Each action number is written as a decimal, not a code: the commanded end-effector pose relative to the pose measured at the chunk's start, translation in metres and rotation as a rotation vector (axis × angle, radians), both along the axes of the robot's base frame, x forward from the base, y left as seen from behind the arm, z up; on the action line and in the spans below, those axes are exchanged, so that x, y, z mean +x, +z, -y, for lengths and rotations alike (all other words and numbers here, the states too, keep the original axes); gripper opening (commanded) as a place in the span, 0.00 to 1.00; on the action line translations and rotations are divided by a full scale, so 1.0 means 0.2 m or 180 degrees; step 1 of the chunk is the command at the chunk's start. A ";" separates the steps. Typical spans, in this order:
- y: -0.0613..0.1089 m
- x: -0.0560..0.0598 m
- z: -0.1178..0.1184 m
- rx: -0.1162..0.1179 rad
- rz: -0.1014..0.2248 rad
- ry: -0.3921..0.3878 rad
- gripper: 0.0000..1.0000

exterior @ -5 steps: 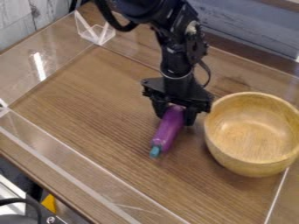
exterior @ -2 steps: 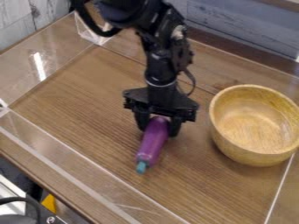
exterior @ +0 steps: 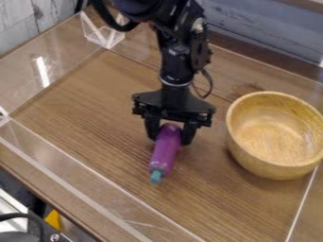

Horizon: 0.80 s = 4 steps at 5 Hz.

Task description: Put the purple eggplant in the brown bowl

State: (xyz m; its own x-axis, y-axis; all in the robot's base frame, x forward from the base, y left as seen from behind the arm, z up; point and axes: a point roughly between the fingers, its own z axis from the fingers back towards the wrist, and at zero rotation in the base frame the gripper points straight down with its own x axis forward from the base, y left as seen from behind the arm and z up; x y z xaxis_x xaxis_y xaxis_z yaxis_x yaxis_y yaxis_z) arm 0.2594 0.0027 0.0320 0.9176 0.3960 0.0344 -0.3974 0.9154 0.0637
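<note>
The purple eggplant (exterior: 165, 151) lies slanted on the wooden table, its teal stem tip pointing toward the front edge. My gripper (exterior: 169, 131) points straight down over the eggplant's far end. Its black fingers (exterior: 150, 127) stand on either side of that end and are shut on it. The upper part of the eggplant is visible between them. The brown bowl (exterior: 307, 158), round with a thick rim, stands to the right of the gripper, apart from it, with nothing inside.
A clear plastic wall (exterior: 76, 203) runs along the front and left of the table. A small clear stand (exterior: 104, 36) sits at the back left. The black arm (exterior: 177, 43) rises behind the gripper.
The gripper and the eggplant have shifted together to the left and a little toward the front, away from the bowl, and both have turned slightly. The bowl sits slightly farther back.
</note>
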 end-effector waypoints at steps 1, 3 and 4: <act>0.06 0.03 0.01 0.0004 0.0121 0.0015 0.00; 0.08 0.05 0.04 0.0011 0.0090 -0.0003 0.00; 0.09 0.07 0.06 0.0010 0.0075 -0.0029 0.00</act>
